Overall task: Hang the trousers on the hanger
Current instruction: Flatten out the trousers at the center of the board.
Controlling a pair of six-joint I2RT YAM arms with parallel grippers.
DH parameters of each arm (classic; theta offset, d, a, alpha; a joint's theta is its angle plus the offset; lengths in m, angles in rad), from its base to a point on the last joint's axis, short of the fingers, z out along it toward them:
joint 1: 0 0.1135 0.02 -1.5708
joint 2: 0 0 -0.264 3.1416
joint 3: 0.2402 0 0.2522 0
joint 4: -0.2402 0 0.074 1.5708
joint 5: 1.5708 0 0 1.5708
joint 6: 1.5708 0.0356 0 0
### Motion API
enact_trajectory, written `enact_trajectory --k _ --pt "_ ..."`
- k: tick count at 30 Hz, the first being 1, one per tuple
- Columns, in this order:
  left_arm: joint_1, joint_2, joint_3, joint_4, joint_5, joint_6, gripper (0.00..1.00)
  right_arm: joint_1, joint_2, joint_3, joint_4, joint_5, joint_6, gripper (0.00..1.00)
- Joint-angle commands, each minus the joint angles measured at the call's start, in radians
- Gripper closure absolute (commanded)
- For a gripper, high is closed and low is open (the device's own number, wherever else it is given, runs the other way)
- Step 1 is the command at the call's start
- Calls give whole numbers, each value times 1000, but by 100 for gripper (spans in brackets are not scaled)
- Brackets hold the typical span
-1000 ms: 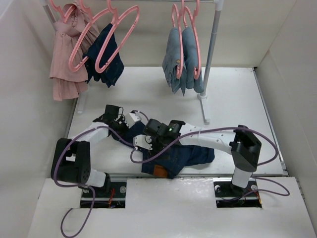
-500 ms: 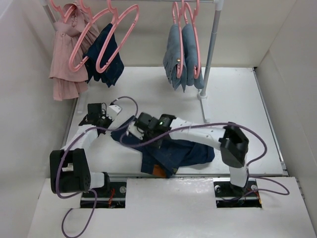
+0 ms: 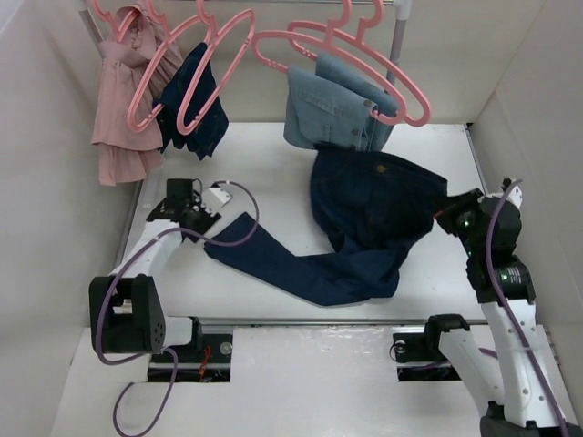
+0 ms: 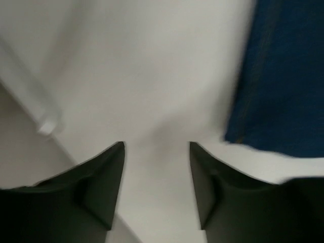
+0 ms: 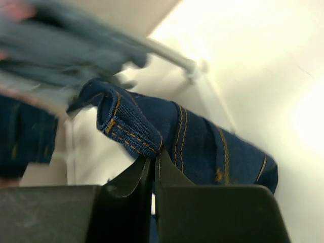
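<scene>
Right pincer (image 5: 154,159) clamped on the trousers (image 3: 373,196), waistband raised at the bench's right edge. Left pincer (image 4: 157,147) apart, empty. Next job: feeding them through a hanger (image 3: 244,27).

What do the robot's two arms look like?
Both the left arm and the right arm are smooth white tubes linked by chunky black joints. A thin purple cable loops along each one. The left gripper and the right gripper each end in two flat, dark, wedge-shaped fingers.
</scene>
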State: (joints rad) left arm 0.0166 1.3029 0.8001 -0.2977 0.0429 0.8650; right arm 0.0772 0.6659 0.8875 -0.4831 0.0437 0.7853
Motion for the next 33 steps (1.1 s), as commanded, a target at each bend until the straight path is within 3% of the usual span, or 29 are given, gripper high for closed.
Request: enact_trajectory --k 1,6,11,16,18,19,20,21,25,27,30,33 --pt "-121 30 40 -87 77 -84 46 -57 -18 -82 -163 47 192 100" --pt "-243 120 60 -29 114 -199 22 -57 -78 -130 -201 94 261 100" --pt "-268 246 120 38 81 -234 18 -57 -78 -154 -178 175 287 100" --pt "-277 380 178 23 103 -244 14 -67 24 -108 -131 240 275 100" --pt "-277 380 179 -21 153 -206 34 -76 55 -81 -105 223 252 100" --pt "-290 380 157 -21 153 -196 51 -85 87 -70 -77 210 237 100" --pt "-290 362 142 -21 153 -187 69 -85 104 -61 -62 193 226 100" --pt "-290 351 127 -21 144 -178 100 -106 124 -52 -45 150 213 100" --pt "-239 268 115 -21 88 -155 100 -198 277 36 6 27 140 100" --pt "-128 190 177 -9 78 -155 100 -259 362 79 26 -36 100 100" --pt "3 124 376 -36 121 -141 100 -356 376 142 72 -96 65 100" --pt "31 79 559 -102 164 -113 100 -383 367 223 81 -85 -13 100"
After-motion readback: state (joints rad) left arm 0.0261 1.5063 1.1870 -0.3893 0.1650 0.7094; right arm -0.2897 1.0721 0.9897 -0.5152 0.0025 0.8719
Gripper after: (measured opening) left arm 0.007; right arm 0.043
